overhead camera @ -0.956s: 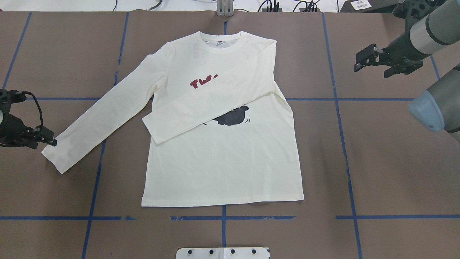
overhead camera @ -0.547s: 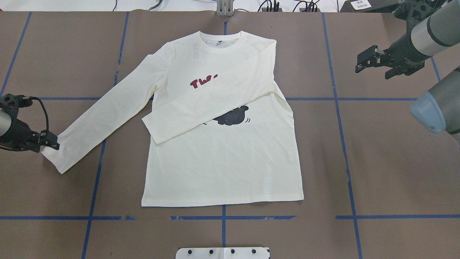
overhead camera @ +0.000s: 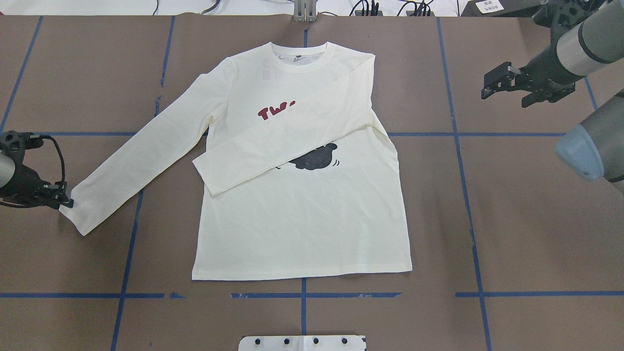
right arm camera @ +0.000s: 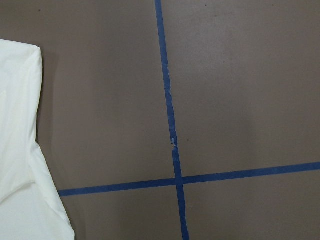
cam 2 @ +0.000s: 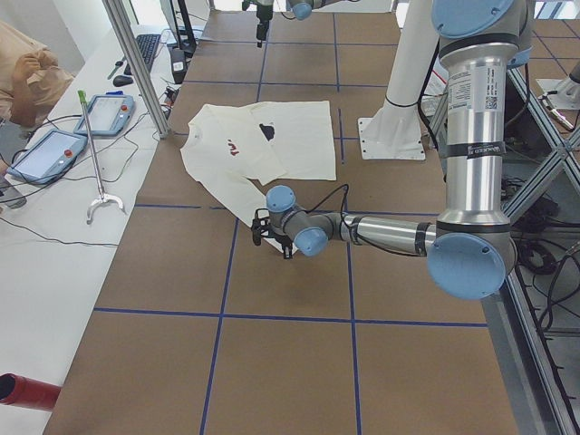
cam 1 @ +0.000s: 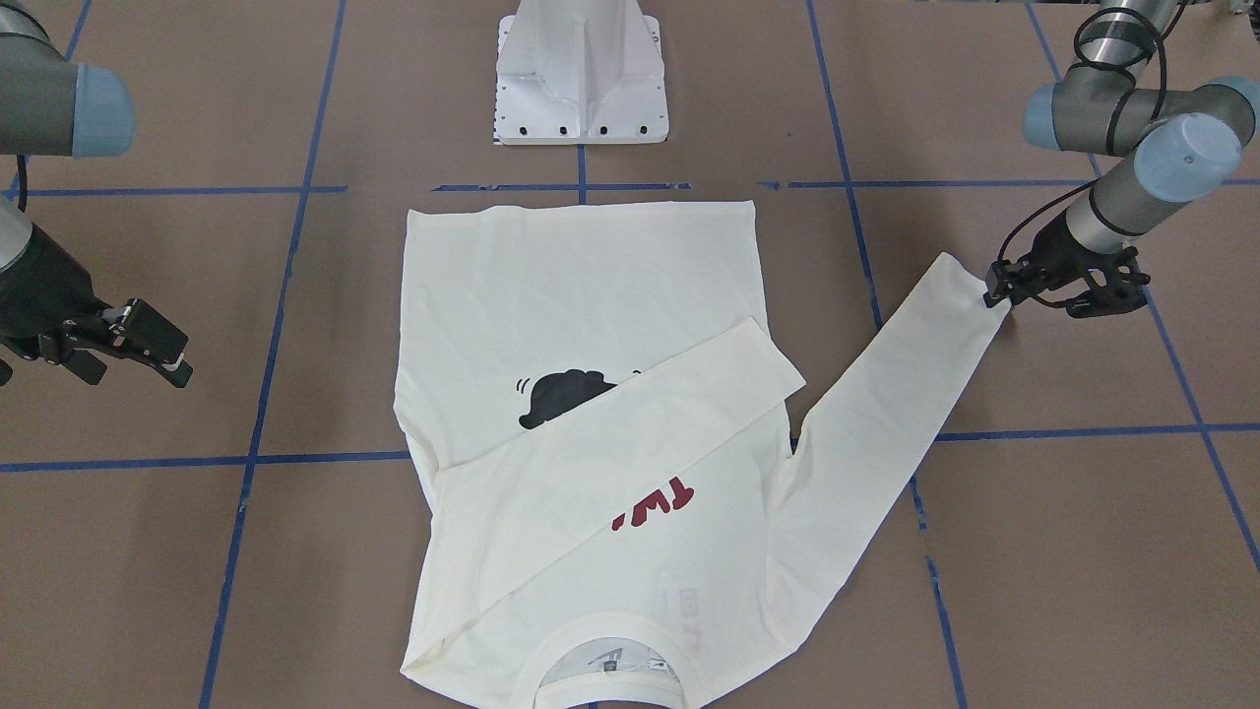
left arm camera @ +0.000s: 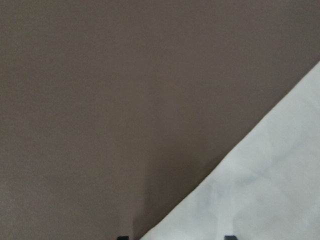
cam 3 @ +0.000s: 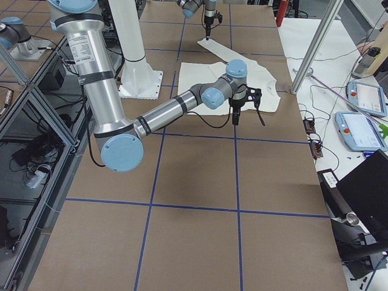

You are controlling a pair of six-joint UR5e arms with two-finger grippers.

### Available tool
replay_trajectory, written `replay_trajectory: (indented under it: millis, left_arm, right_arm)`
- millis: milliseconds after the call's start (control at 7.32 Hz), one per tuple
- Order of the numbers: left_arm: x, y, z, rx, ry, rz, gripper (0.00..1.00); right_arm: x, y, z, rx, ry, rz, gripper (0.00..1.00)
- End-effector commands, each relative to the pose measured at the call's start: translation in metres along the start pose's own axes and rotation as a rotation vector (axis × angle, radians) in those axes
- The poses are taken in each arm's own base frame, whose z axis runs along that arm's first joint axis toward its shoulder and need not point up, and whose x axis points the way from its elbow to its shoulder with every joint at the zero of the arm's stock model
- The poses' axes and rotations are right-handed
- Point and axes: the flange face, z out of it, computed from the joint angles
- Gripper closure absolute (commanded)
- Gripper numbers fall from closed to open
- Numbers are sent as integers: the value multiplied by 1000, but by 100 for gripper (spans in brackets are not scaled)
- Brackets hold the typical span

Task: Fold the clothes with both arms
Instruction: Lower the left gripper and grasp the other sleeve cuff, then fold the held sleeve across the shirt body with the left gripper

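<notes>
When checked against one second back: found left gripper [overhead camera: 66,202] lowered from beside the outstretched sleeve's cuff [overhead camera: 78,214] onto its corner, fingers parted, nothing pinched yet. Judged: grasp imminent, second sleeve fold next. Found right gripper [overhead camera: 493,85] parked well clear, spread, empty. Logged T-shirt [overhead camera: 302,224] flat at centre of table [overhead camera: 512,219], print side up, other sleeve [overhead camera: 287,136] folded diagonally across chest.

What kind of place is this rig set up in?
Probably a robotics lab data-collection cell: brown paper-covered table gridded with blue tape, two grey tube-segment robot arms, and grey teach pendants with red stop buttons on a white side bench.
</notes>
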Motion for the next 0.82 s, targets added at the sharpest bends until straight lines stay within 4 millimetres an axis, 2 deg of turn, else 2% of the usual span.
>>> replay_trajectory:
  millis: [0,137,273,410,547,683]
  left_arm:
    - [8,-3,-1,-2,9,4,100]
    - [34,-12,-10,11,45,29,100]
    - [66,-8,-34,-2,118,68,100]
    - [111,-15,-71,-67,210,66,100]
    - [191,-44,-118,-47,260,20,100]
    - [278,-66,-155,-44,294,-48,100]
  right_arm:
    - [-2,0,-1,1,-3,-2,1]
    - [-1,0,-1,-2,-4,-1,1]
    - [-5,1,-4,-3,-13,-7,1]
    - [-5,3,-8,-1,-20,-9,1]
    - [-2,4,-10,-1,-19,-7,1]
    - [7,10,-11,-3,-15,-2,0]
